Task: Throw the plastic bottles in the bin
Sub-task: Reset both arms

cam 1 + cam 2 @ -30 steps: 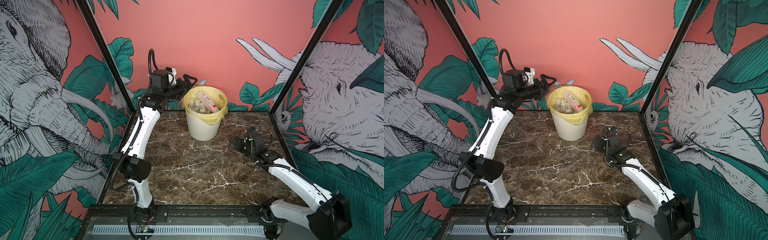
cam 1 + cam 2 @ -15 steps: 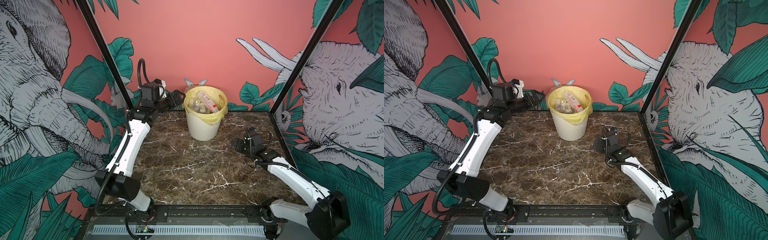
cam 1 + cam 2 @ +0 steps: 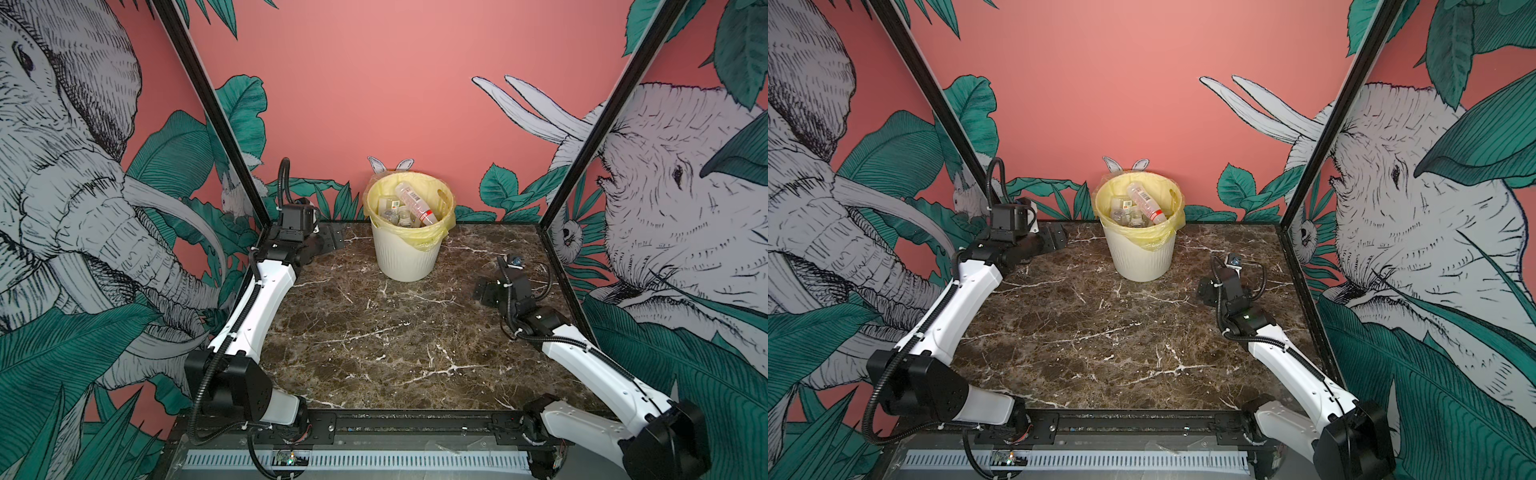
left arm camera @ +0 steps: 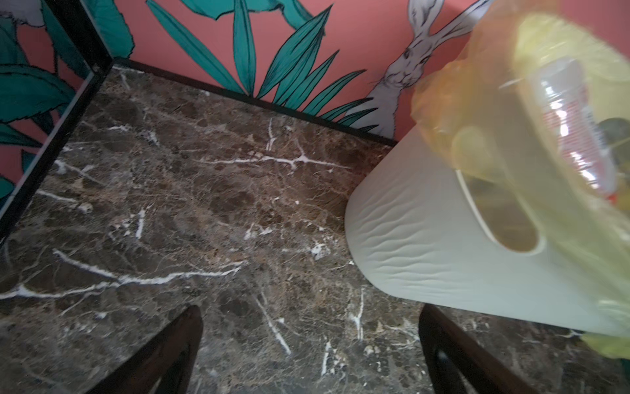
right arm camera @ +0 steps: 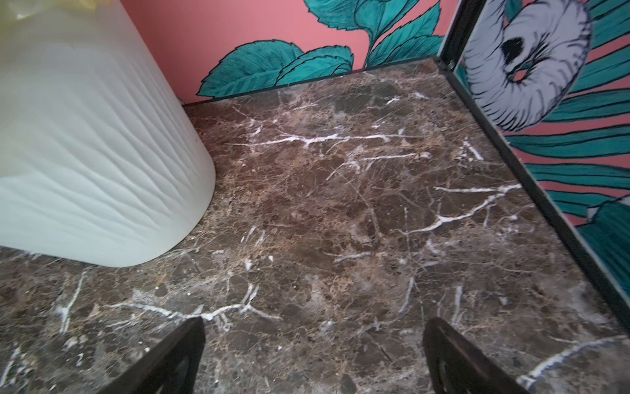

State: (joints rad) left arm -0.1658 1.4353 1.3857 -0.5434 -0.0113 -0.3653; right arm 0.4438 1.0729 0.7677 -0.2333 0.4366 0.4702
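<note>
Marble table (image 3: 374,332) inside pink jungle-mural walls (image 3: 415,83); both arms empty.

The left gripper (image 3: 330,240) has its jaws spread wide with nothing between them, above the table's 10 o'clock corner, just off the bin (image 3: 405,257) at the bin's 9 o'clock. The right gripper (image 3: 484,291) is likewise spread and empty, at the table's 2 o'clock, apart from the bin at its 4 o'clock. The bin stands upright at the table's 12 o'clock by the back wall. The plastic bottles (image 3: 415,203) lie piled inside its yellow bag (image 3: 428,239), a clear red-labelled one slanting on top.
</note>
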